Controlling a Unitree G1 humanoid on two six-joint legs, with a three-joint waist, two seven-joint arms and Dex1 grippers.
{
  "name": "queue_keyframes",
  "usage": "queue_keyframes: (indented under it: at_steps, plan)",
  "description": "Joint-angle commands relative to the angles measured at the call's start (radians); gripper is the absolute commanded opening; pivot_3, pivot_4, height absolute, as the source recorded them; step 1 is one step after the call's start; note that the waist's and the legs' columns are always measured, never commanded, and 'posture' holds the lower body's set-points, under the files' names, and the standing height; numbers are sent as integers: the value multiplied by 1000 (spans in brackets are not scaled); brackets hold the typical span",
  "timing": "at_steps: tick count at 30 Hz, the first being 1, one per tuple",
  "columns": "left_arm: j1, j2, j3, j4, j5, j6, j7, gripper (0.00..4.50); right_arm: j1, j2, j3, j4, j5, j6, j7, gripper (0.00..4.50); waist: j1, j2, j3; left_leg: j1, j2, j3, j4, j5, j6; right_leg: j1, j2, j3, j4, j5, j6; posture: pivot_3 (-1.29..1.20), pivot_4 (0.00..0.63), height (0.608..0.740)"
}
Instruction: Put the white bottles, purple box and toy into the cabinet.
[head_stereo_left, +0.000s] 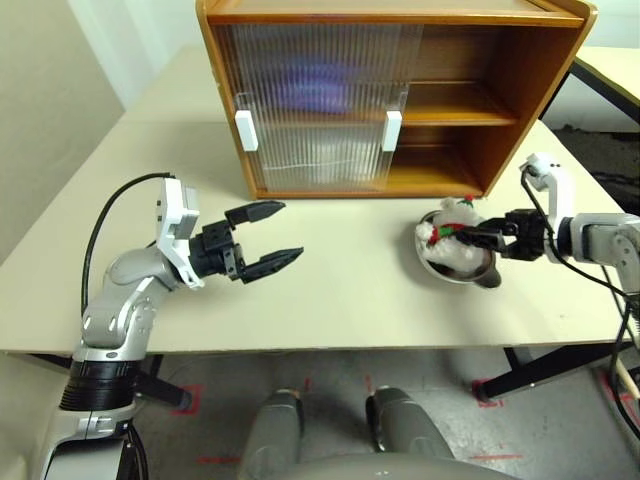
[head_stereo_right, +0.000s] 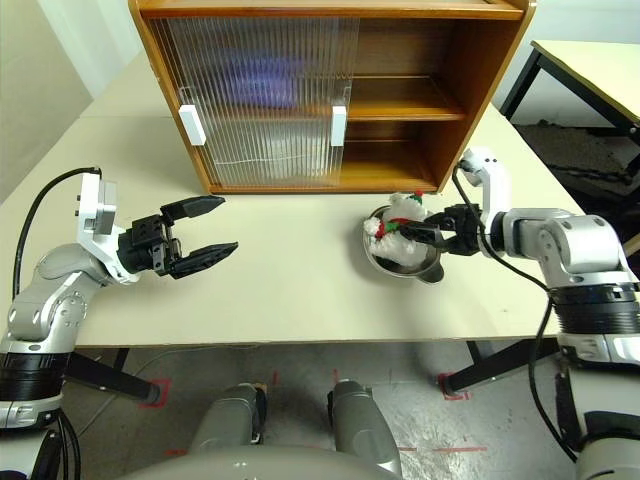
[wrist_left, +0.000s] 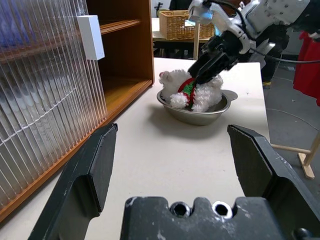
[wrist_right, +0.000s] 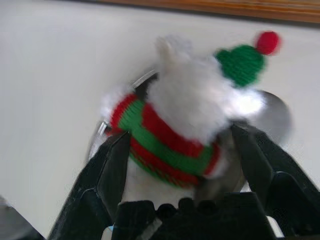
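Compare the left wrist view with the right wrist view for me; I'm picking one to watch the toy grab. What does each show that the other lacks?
Left wrist alone: the cabinet with its ribbed door, the left gripper open and empty, and the right gripper seen from outside. Right wrist alone: the right gripper's fingers on either side of the toy's striped body, not yet shut on it. Both: the toy lying in the metal dish on the table.

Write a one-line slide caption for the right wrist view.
Right gripper straddling the plush toy in the metal dish, one black finger on each side of its striped scarf, not yet closed.
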Motion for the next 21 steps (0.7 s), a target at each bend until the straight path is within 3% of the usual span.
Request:
queue_keyframes:
  at_steps: [1,6,10,21]
  plan:
    - [-2,2,-11,-8,8,-11,0,4500,-12,5,-3,13,11,-3,11,3121,1,0,0,0,0,0,0,0,0,0,0,0,0,0,0,116,0,740]
    - [-3,-6,-5,-11,9,-19,18,4500,-9,16,6,30,18,-17,47,1200,2,0,0,0,0,0,0,0,0,0,0,0,0,0,0,127,0,740]
    - [-9,-5,0,-16,1,-16,25,4500,-16,6,6,50,13,-37,69,7,1,0,0,0,0,0,0,0,0,0,0,0,0,0,0,127,0,740]
    - [-17,1,-14,-4,9,-20,9,4500,-143,-69,-81,65,86,-4,144,7,1,0,0,0,0,0,0,0,0,0,0,0,0,0,0,106,0,740]
